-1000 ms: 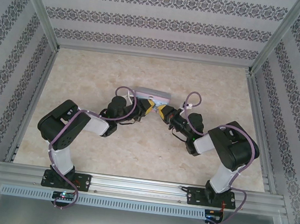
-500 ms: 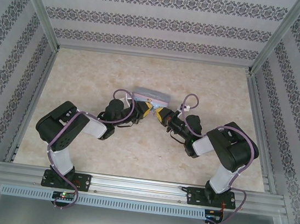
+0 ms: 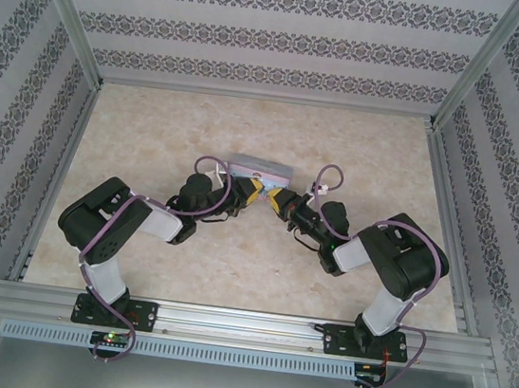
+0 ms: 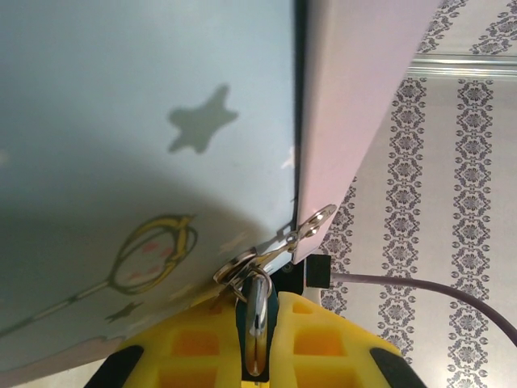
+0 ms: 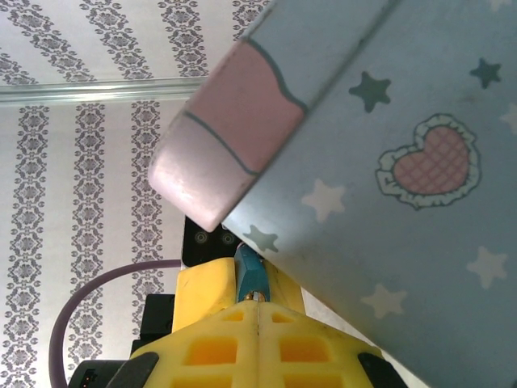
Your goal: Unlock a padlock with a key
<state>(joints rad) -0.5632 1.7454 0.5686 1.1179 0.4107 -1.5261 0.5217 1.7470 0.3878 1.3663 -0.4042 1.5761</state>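
The padlock point(image 4: 257, 323) is a narrow bluish body with a silvery strip, pinched between the yellow fingers of my left gripper point(image 4: 257, 295). From the right wrist its teal end point(image 5: 250, 275) shows a brassy glint right at the tip of my right gripper point(image 5: 258, 303). That gripper's fingers are pressed together, and the key between them is almost wholly hidden. The tin box's silvery clasp sits at the padlock's far end. Seen from above, the left gripper point(image 3: 253, 191) and right gripper point(image 3: 280, 197) meet tip to tip.
A pastel-blue cartoon-printed tin box point(image 3: 261, 168) with a pink lid edge sits just behind the meeting grippers, close over both wrist cameras point(image 4: 145, 121) point(image 5: 388, 162). Beige tabletop point(image 3: 154, 123) spreads around, bounded by patterned walls and metal rails.
Both grippers, still tip to tip, have drifted slightly toward my arm bases, and the tin box has shifted a little with them. Both grips stay unchanged.
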